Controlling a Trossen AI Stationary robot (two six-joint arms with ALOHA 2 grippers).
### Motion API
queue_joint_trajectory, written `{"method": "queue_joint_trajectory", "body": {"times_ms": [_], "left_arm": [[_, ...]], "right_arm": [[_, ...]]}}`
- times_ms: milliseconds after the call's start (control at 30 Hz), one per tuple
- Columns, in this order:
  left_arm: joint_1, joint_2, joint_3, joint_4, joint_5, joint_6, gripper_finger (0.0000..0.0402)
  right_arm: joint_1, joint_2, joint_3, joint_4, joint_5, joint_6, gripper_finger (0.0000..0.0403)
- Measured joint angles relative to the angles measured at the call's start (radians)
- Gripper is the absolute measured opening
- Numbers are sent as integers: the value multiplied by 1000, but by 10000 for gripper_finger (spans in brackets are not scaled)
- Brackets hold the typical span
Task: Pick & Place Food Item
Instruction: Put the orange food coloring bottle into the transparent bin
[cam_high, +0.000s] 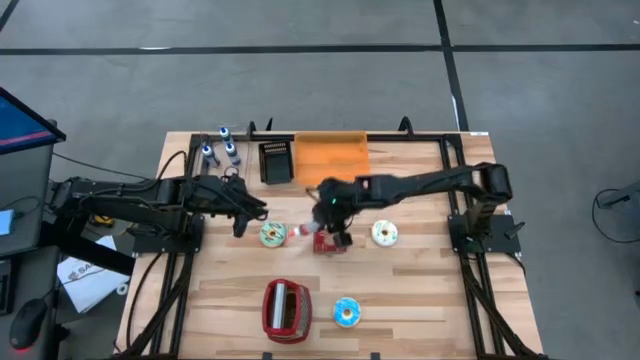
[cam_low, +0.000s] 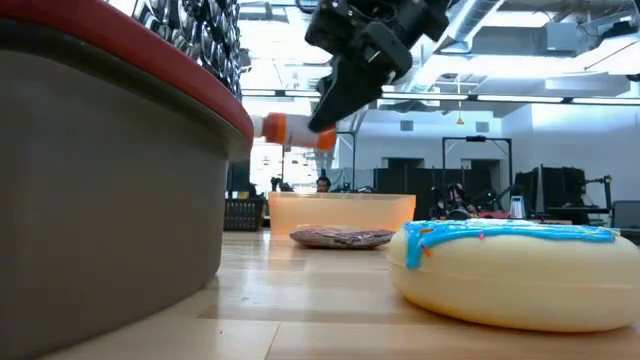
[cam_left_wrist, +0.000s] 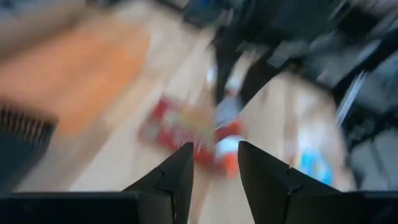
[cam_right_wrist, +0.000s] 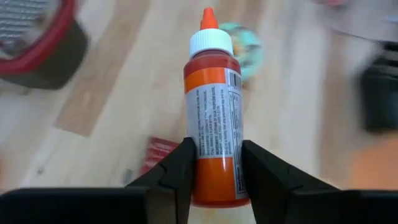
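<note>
Pale wooden planks make up the bench (cam_high: 420, 300), a flat orange tray (cam_high: 330, 158) sitting at top centre of the high view. Right hand (cam_right_wrist: 214, 163) is clenched on the bottle (cam_right_wrist: 212, 118): a smooth orange plastic cylinder with a white printed label, white collar and orange nozzle, gripped by its lower body. In the high view the bottle sits at frame centre, mostly hidden under the arm; in the low view it hangs in the air, upper middle, above the bench. Three ring donuts lie around: green-iced (cam_high: 272, 234), white-iced (cam_high: 385, 233), blue-iced (cam_high: 347, 312). A red-rimmed grey bin with a metal object inside sits lower centre, and it looms cut off at left in the low view. Red packet (cam_high: 331, 243) under the right hand, partly covered. Left hand (cam_left_wrist: 214, 167) at centre-left in the high view, fingers parted, grasping nothing; its own view is too smeared to read detail.
</note>
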Motion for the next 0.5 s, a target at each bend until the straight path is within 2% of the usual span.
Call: {"method": "queue_joint_trajectory", "body": {"times_ms": [100,167,267,333,400,500], "left_arm": [[0,4,0,173,-9,-8,121],[0,20,0,262,-38,-65,123],[4,59,0,323,-109,-208,133],[9,96,0,360,-115,-252,146],[4,139,0,417,-106,-222,162],[-11,200,0,518,-60,-43,193]], "right_arm": [[-38,-63,0,-37,18,0,115],[-54,-99,0,-46,45,-1,115],[-66,-142,0,-40,101,-15,115],[-66,-166,0,-20,138,-19,116],[-66,-187,0,-14,151,-21,116],[-57,-214,0,1,171,-19,116]]}}
